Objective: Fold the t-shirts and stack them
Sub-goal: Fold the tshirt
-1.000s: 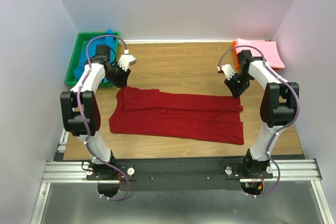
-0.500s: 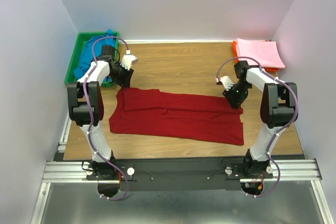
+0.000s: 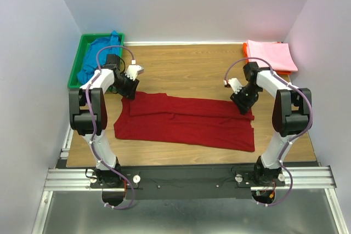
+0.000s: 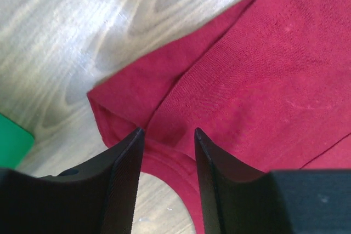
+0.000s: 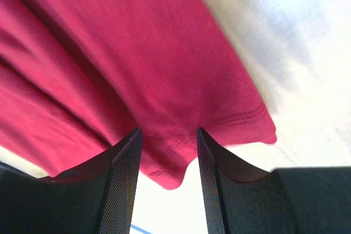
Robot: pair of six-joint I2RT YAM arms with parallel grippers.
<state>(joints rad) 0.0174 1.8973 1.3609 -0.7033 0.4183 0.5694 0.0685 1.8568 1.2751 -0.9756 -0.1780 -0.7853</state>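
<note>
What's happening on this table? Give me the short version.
Two robot arms are working on the dark red t-shirt, which lies spread out on the table. The left gripper sits over its far left corner and the right gripper over its far right corner, jaws open astride the cloth. The blue t-shirt is bunched in the green bin; the pink t-shirt lies folded at the far right.

Ahead of the left gripper (image 4: 168, 133) the dark red t-shirt (image 4: 263, 69) runs off frame; the green bin (image 4: 12, 145) at its left is cropped.
</note>
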